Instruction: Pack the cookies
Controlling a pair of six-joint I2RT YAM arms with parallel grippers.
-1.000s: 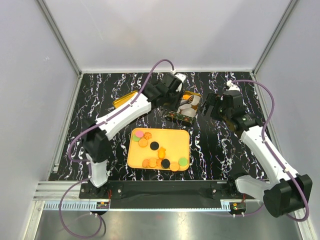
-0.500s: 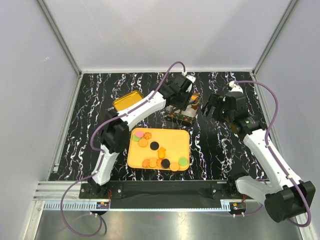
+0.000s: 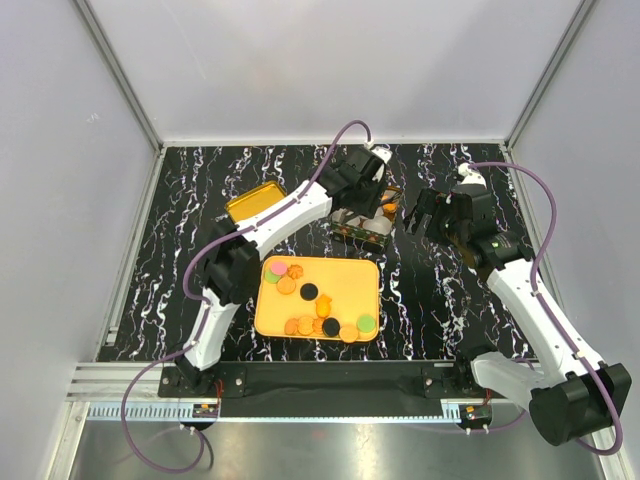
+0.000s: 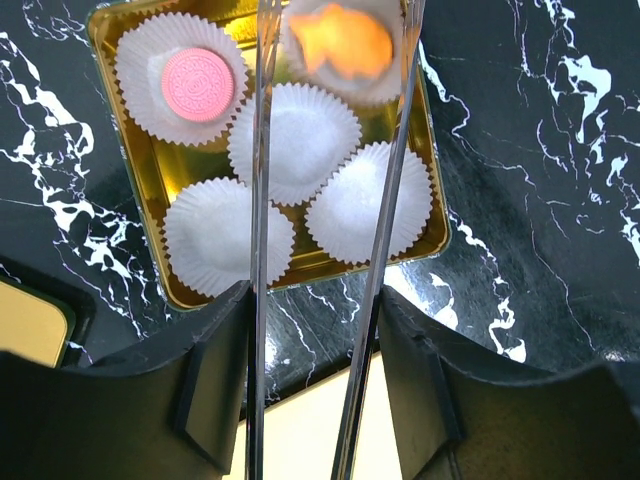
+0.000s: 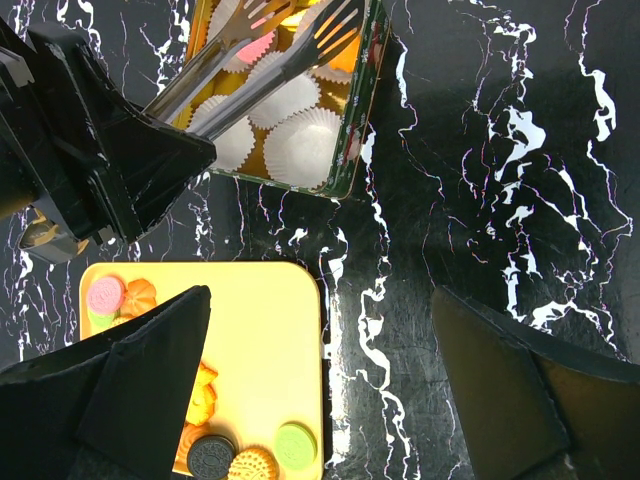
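My left gripper (image 4: 315, 330) is shut on a pair of metal tongs (image 4: 262, 200) that reach over the gold tin (image 4: 150, 230). The tin holds white paper cups. One cup has a pink cookie (image 4: 198, 83) in it. An orange cookie (image 4: 345, 42) lies in the cup between the tong blades, with a little gap on either side. Several more cookies (image 3: 320, 318) sit on the yellow tray (image 3: 350, 285). My right gripper (image 5: 320, 330) hangs open above the marble to the right of the tin, with nothing between its fingers.
The tin's gold lid (image 3: 255, 202) lies at the back left of the black marble table (image 3: 440, 290). The tin (image 3: 362, 228) stands just behind the tray. Grey walls close in the table on three sides.
The left arm has stretched further back and right, carrying the tongs over the tin and uncovering the lid. The right arm has barely moved.
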